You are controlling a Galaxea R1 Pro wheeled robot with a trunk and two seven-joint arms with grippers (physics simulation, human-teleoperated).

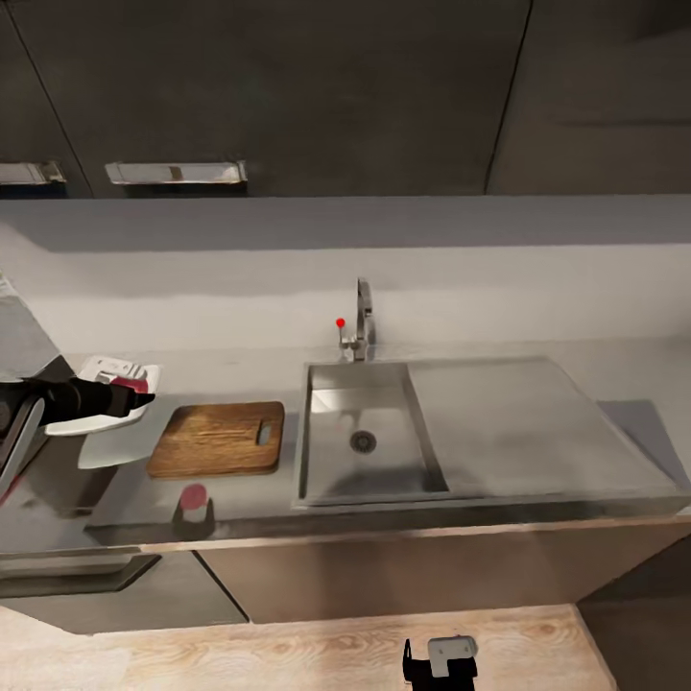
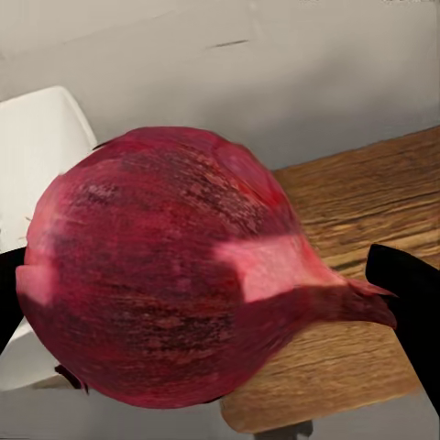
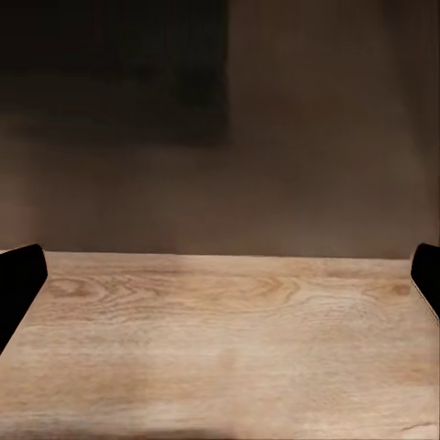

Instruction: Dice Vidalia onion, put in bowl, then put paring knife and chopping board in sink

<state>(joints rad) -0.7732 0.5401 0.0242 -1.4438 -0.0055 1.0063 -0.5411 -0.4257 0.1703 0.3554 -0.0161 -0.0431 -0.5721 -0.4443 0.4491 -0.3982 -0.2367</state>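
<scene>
Onion (image 2: 165, 266): pinched in left hand (image 1: 134, 396), above the bench left of board (image 1: 219, 439). Right hand (image 3: 220, 275): spread, idle. Advice: carry right, lower onto board centre, then release.

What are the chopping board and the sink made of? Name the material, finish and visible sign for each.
Chopping board: apparently wood, matte brown, with visible grain streaks and a slot hole. Sink: seemingly stainless steel, brushed grey, with soft reflections on basin and drainboard; being a render, this stays a guess.
</scene>
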